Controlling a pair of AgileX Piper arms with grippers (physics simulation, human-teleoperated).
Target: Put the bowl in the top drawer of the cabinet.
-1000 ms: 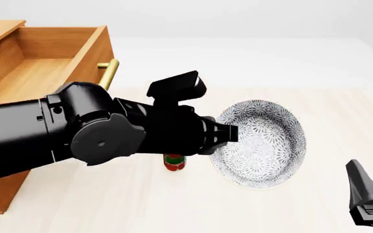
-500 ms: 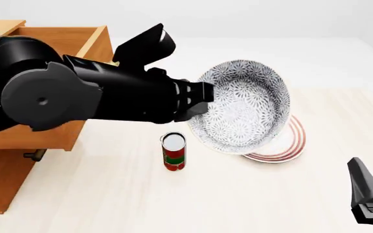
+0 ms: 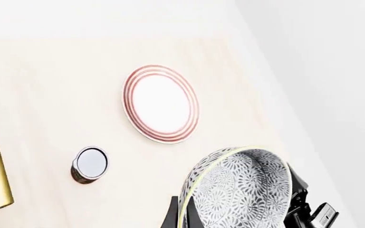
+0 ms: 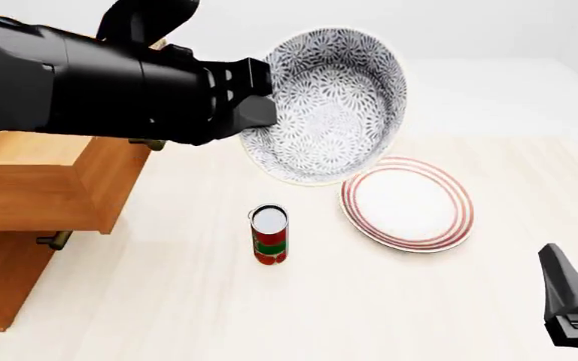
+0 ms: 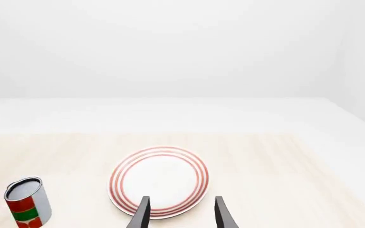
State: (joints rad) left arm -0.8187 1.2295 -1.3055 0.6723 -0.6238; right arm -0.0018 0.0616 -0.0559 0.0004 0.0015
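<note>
Left gripper (image 4: 254, 101): closed on the rim of the bowl (image 4: 331, 101); bowl was held tilted, clear of the worktop (image 4: 168, 301), above and left of the plate (image 4: 406, 204).
Top drawer (image 4: 53, 188): was seen pulled out at the far left, largely hidden by the left arm.
Can (image 4: 269, 234): stood upright near the plate's left.
Right gripper (image 5: 179, 213): fingers apart, nothing held, at the near right.
</note>
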